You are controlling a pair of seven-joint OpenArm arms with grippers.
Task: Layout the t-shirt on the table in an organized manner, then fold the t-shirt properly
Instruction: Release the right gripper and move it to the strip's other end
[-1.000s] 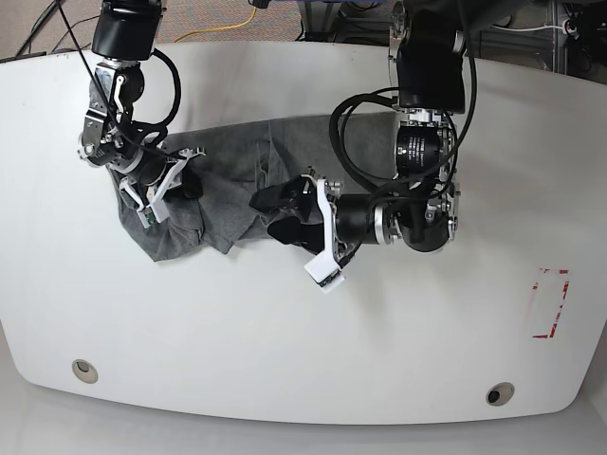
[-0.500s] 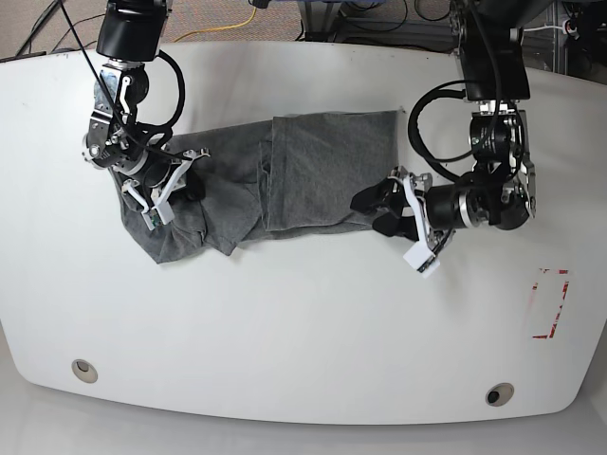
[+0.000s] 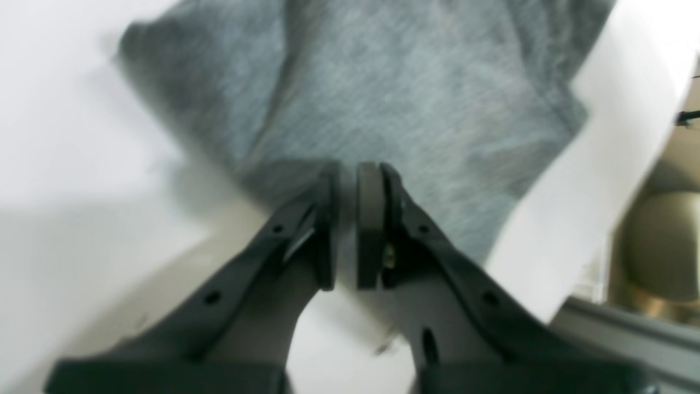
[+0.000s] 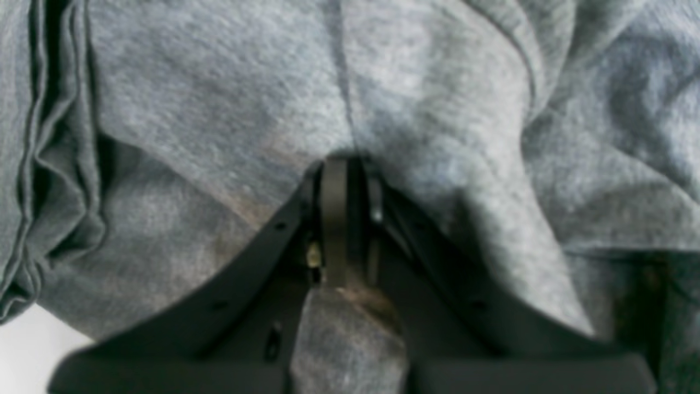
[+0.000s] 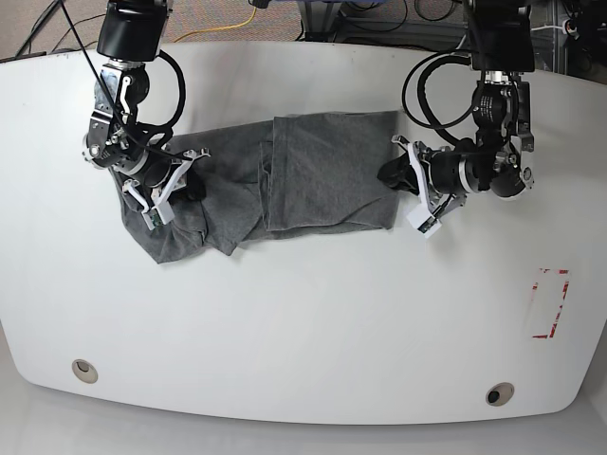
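Your t-shirt (image 5: 285,180) lies across the far half of the white table (image 5: 303,322), stretched sideways between your two arms. Its flatter portion reaches toward the left arm on the base view's right, where the cloth shows a fairly square edge, while the end under the right arm on the base view's left is bunched and rumpled, with a lobe hanging toward the near side. A lengthwise fold or seam runs down the cloth just about the middle. Your right tool (image 4: 347,219) is pressed together on a pinch of grey knit: in the right wrist view the fabric rises into a small ridge between the dark fingers (image 4: 333,219), and more cloth lies draped below them, with deep creases stacked at the left of that view. In the base view this tool (image 5: 169,185) sits on the crumpled end of the garment. Your left tool (image 3: 346,230) has its two pads (image 3: 369,219) nearly together with only a slim gap between them, and the left wrist view is blurred; the tips sit at the shirt's (image 3: 383,98) edge, but you cannot tell from it whether any cloth is caught between them. In the base view that tool (image 5: 403,180) is touching or just beside the shirt's right-hand edge. A red tape rectangle (image 5: 550,303) lies well apart on the table's right, and two round grommet holes (image 5: 83,369) sit near the front edge.
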